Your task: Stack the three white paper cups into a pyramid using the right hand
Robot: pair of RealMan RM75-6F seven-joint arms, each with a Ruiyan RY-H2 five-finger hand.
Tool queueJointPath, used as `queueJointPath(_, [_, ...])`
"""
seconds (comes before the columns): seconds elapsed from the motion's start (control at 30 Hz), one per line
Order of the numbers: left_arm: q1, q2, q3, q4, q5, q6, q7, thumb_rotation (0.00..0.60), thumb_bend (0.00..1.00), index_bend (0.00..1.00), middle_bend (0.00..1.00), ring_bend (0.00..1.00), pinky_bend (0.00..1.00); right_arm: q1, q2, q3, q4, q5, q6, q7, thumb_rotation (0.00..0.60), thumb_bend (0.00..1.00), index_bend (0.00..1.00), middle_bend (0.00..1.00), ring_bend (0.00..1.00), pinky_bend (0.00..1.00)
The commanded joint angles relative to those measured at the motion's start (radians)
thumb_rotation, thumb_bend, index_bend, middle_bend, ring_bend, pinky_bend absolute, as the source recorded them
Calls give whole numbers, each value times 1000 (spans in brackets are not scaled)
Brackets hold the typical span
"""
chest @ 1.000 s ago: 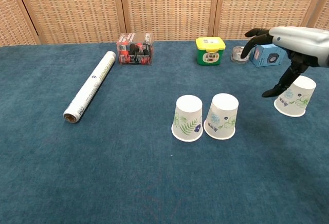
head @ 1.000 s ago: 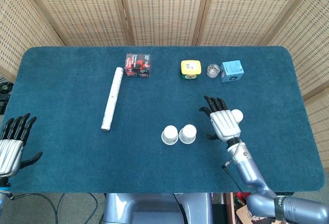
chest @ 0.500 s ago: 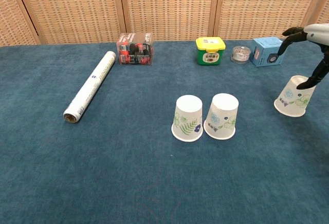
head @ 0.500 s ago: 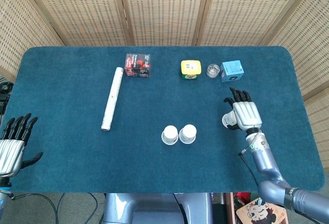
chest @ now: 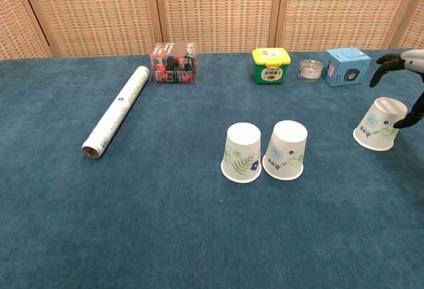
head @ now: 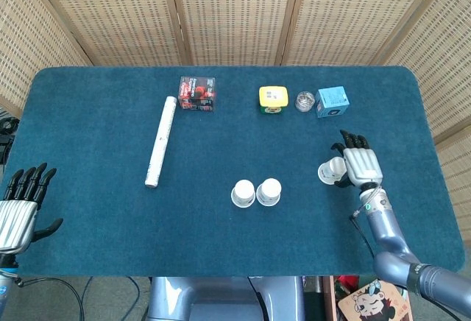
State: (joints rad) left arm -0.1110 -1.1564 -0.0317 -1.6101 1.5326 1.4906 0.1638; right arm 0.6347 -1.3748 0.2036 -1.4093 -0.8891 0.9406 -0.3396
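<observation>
A large table [head: 88, 210] covered in dark blue cloth is seen from above and from the front, with woven screens behind it. No pyramid has been built yet. 2 white paper cups [chest: 265, 151], upside down, stand touching side by side near the middle of the front half; they can be read as a finished base row. The third cup [chest: 380, 124] stands apart to the right, also upside down.

The right hand [head: 358, 166] is placed just beside the third cup on its right, fingers spread and pointing toward the back. The thumb appears to touch the cup's side, but no closed grasp is shown, so the cup is judged not yet held. Left to do: the cup must be grasped, lifted, carried left and set on top of the pair.

The left hand [head: 18, 207] hovers above the front left corner, fingers apart, holding nothing.

Open cloth lies between the third cup and the pair, so the path is judged free. The right table edge is near the hand. A paper roll lies on the left, and along the back stand a clear box of dark and red items [head: 196, 93], a yellow-lidded tub [head: 273, 99], a blue box [head: 333, 101] and a small clear dish [head: 305, 101], all well apart from the cups.
</observation>
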Motion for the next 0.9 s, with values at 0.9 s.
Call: queueJointPath(0.9, [-3,-5,4,2,3,-4,7,600,208,0,0,0,0,-7,-69,6,135,-60,-4,86,600,80,531,16,0,0])
